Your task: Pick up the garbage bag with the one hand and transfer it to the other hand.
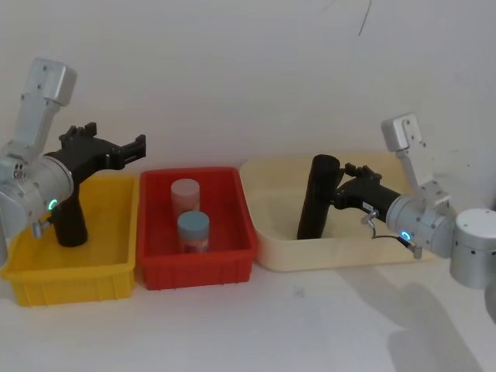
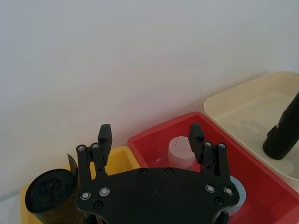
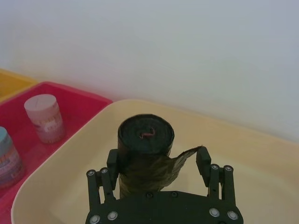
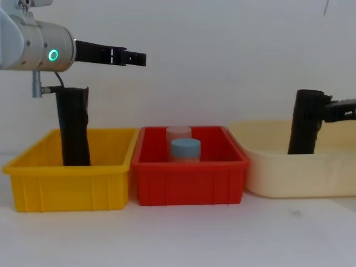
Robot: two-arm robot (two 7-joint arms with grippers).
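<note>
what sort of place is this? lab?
Likely a robotics lab bench: bare white wall, white table, a yellow bin, red bin and cream bin in a row, garbage bag standing in the last.

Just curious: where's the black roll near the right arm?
Head view, robot's right: the garbage bag stands upright in the cream bin, between the open fingers of the right end effector.

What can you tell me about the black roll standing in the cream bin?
The roll is a tall black cylinder of tightly wound, wrinkled plastic film. Its top shows the winding around a small core, and a loose flap peels off near the top. It stands on the floor of the cream bin, leaning slightly. The right hand straddles its upper part, open; whether it touches I cannot tell.
</note>
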